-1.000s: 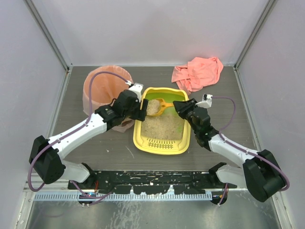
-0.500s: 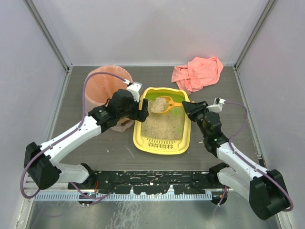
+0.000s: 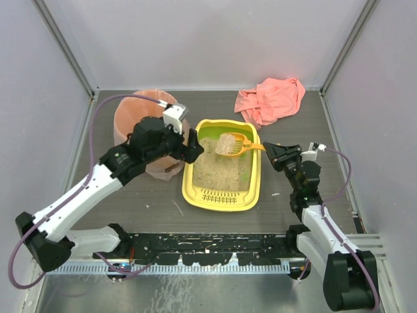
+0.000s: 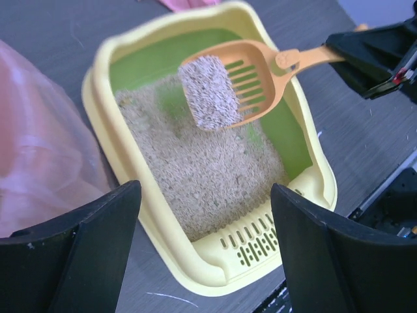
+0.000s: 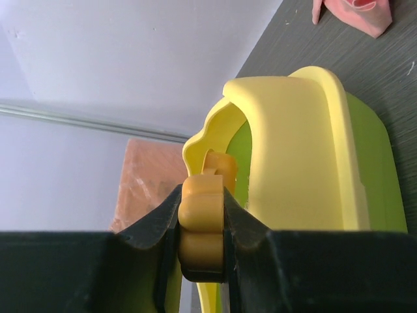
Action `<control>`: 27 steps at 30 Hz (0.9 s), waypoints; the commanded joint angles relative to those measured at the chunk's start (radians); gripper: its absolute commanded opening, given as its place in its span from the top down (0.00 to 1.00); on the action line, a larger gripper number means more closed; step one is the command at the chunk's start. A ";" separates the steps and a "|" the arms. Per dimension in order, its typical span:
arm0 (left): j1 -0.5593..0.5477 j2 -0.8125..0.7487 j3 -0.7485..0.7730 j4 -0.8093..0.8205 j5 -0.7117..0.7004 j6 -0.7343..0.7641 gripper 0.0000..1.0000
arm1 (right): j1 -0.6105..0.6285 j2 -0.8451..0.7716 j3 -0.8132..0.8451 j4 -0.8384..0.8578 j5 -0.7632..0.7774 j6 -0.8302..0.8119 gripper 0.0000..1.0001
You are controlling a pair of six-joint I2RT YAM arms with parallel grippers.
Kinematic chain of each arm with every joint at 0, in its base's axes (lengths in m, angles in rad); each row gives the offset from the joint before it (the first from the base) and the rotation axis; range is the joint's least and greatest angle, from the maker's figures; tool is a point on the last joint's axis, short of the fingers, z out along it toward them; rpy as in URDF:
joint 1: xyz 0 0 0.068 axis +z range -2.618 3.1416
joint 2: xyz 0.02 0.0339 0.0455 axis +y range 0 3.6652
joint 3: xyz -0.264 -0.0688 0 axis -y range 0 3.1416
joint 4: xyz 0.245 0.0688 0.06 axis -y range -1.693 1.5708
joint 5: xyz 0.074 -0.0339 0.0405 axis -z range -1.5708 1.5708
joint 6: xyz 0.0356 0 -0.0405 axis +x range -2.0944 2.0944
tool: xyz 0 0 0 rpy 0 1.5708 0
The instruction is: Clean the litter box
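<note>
At the left of the table, by the pink-bagged bin, the left gripper hangs empty, fingers wide apart, beside the litter box sitting mid-table. Just off the box's right side the right gripper pinches the handle of an orange scoop bearing a litter clump.

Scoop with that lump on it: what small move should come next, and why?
Probably carry the scoop level and leftward, toward the bin. The right pincer grips its handle, and a clump sits on it above the litter box. The bin looks like the place to dump it; tilting now would drop it back.
</note>
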 commanded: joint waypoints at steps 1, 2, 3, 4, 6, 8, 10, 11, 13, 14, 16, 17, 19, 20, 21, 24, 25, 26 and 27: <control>0.006 -0.141 0.086 -0.051 -0.099 0.053 0.17 | -0.092 0.021 -0.015 0.205 -0.175 0.125 0.99; 0.006 -0.169 0.084 -0.066 -0.134 0.064 0.17 | -0.096 0.033 -0.020 0.231 -0.186 0.143 0.99; 0.007 -0.196 0.079 -0.081 -0.174 0.077 0.17 | -0.094 0.049 -0.022 0.256 -0.202 0.157 0.99; 0.007 -0.225 0.067 -0.090 -0.212 0.091 0.16 | -0.088 0.065 -0.024 0.287 -0.229 0.167 0.99; 0.007 -0.281 0.036 -0.105 -0.289 0.113 0.14 | -0.102 0.082 -0.039 0.335 -0.257 0.193 0.99; 0.006 -0.333 -0.002 -0.108 -0.344 0.132 0.13 | -0.133 0.070 -0.055 0.316 -0.251 0.199 0.99; 0.006 -0.379 -0.039 -0.107 -0.395 0.139 0.13 | -0.119 0.079 -0.039 0.297 -0.250 0.186 0.99; 0.006 -0.398 -0.058 -0.105 -0.425 0.141 0.13 | -0.099 0.095 -0.022 0.315 -0.268 0.176 0.99; 0.007 -0.430 -0.098 -0.090 -0.485 0.145 0.13 | -0.097 0.124 -0.010 0.355 -0.300 0.180 0.99; 0.007 -0.440 -0.107 -0.084 -0.515 0.148 0.10 | -0.123 0.121 -0.021 0.351 -0.300 0.191 0.99; 0.007 -0.454 -0.111 -0.091 -0.562 0.152 0.09 | -0.152 0.113 -0.038 0.312 -0.269 0.204 0.99; 0.007 -0.459 -0.114 -0.094 -0.577 0.154 0.09 | -0.136 0.126 -0.030 0.320 -0.275 0.193 0.99; 0.007 -0.471 -0.129 -0.082 -0.605 0.162 0.09 | -0.083 0.162 -0.008 0.381 -0.304 0.180 0.99; 0.007 -0.475 -0.136 -0.075 -0.616 0.165 0.09 | -0.095 0.170 -0.021 0.402 -0.310 0.192 0.99; 0.006 -0.477 -0.139 -0.076 -0.620 0.166 0.09 | -0.135 0.166 -0.041 0.397 -0.303 0.214 0.99; 0.007 -0.479 -0.140 -0.091 -0.621 0.159 0.09 | -0.122 0.166 -0.025 0.362 -0.290 0.192 0.99; 0.007 -0.480 -0.147 -0.089 -0.624 0.157 0.09 | -0.087 0.177 0.001 0.362 -0.305 0.165 0.99; 0.007 -0.480 -0.154 -0.082 -0.629 0.159 0.08 | -0.074 0.178 0.010 0.365 -0.318 0.153 0.99; 0.007 -0.478 -0.153 -0.077 -0.633 0.160 0.08 | -0.086 0.167 0.002 0.360 -0.317 0.152 0.99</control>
